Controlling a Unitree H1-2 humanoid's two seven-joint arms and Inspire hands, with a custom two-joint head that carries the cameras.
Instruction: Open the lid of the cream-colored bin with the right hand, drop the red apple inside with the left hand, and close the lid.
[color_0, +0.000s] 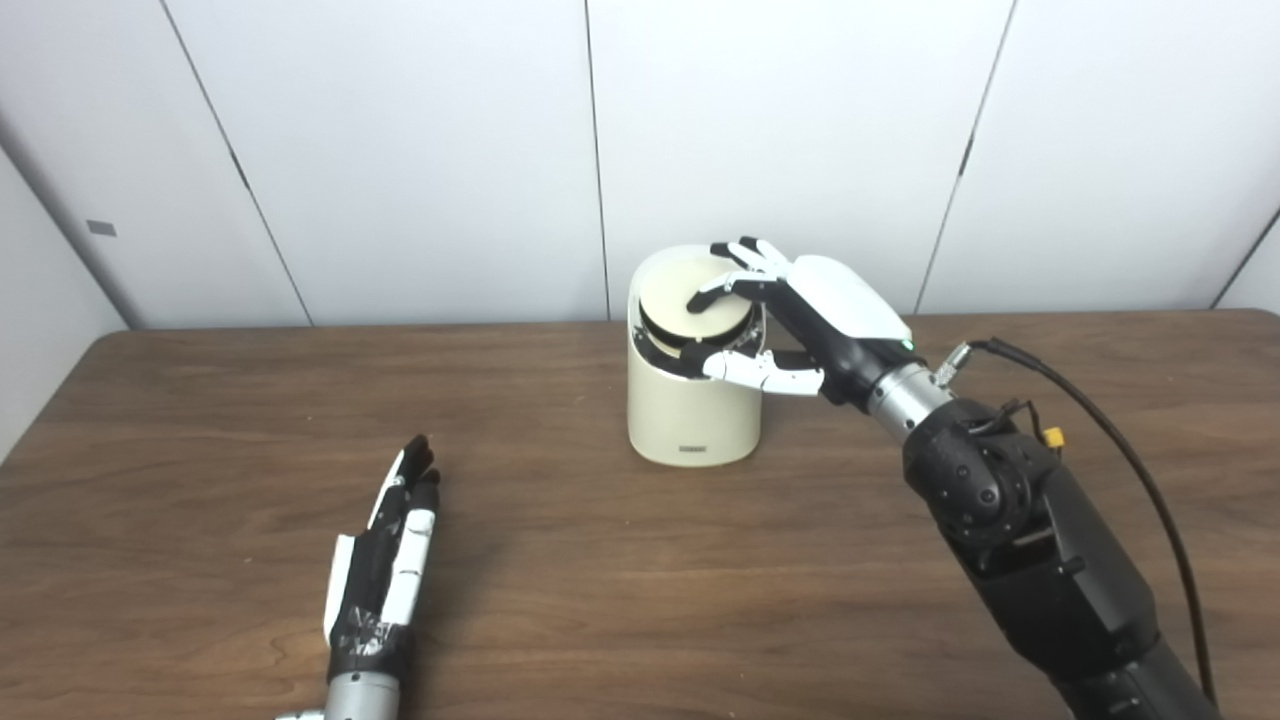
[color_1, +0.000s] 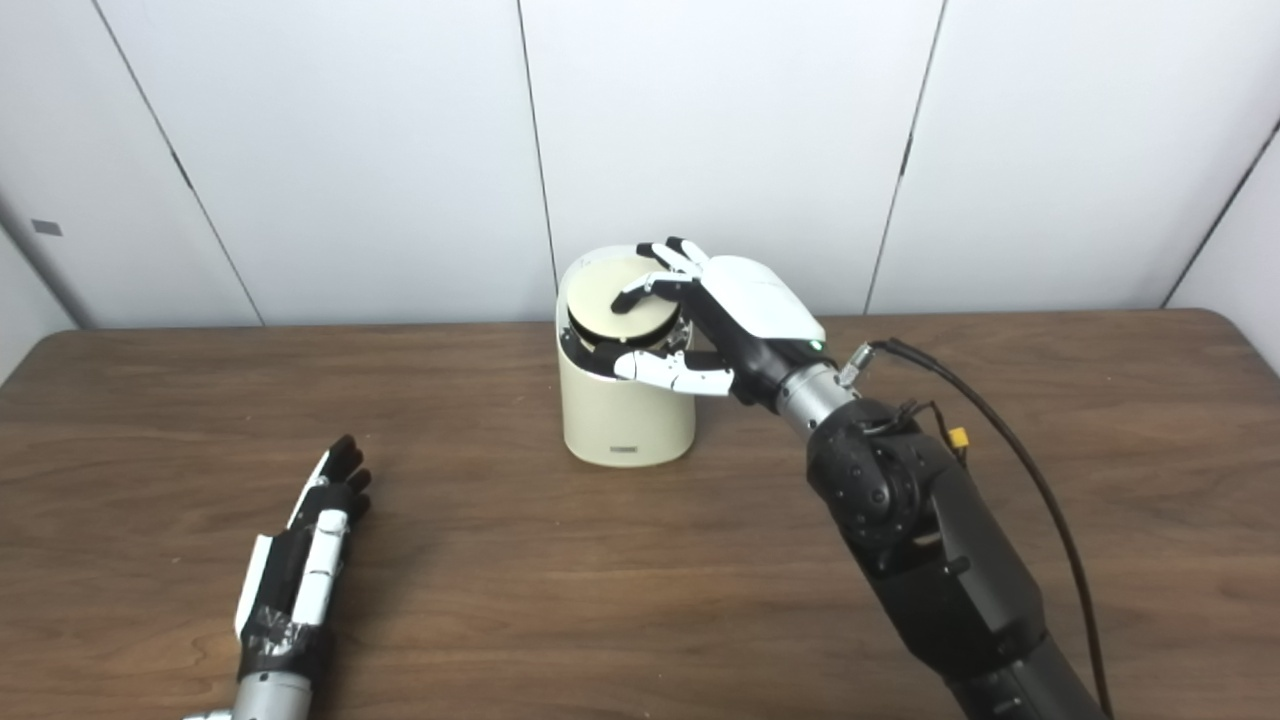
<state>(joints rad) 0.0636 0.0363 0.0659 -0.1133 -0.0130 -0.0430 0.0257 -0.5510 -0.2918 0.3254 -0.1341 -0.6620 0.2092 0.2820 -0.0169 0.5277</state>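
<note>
Right robot hand (color_0: 800, 320) rests spread fingers on the cream bin's (color_0: 690, 420) tilted lid (color_0: 695, 300) mid-desk (color_0: 640, 560), seemingly working it; left robot hand (color_0: 385, 560) hovers just above the desk, empty; no apple visible.

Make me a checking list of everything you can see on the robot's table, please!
Surface: brown wooden table, bare around the bin.
Job's things: cream-colored round bin upright; its round lid tilted; no red apple seen.
Clutter: nothing seen.
Hands: right hand on the bin's top, fingers on the lid; left hand just above the table, holding nothing.
Cables: black cable along the right arm.
Surroundings: white wall panels.
</note>
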